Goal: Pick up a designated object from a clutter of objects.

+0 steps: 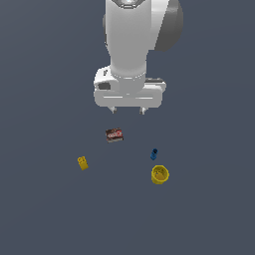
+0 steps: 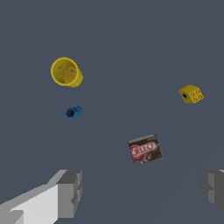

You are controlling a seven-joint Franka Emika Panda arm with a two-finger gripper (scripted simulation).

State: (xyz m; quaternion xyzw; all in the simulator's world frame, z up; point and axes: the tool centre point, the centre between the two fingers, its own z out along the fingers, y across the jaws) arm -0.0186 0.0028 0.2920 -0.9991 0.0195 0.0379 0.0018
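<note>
A tiny yellow bumpy block [image 1: 82,163] lies on the grey floor toward the exterior view's left; it also shows in the wrist view [image 2: 191,94]. The clutter also holds a dark red-labelled flat box [image 1: 114,135] [image 2: 145,149], a tiny blue piece [image 1: 154,154] [image 2: 73,112] and a round yellow cup [image 1: 160,175] [image 2: 65,72]. My gripper [image 1: 129,110] hangs high above the floor, open and empty, over a spot just beyond the flat box. Its grey fingers [image 2: 70,192] stand far apart in the wrist view, with nothing between them.
A plain dark grey floor [image 1: 45,209] carries all the items. The arm's white body [image 1: 130,45] fills the upper middle of the exterior view.
</note>
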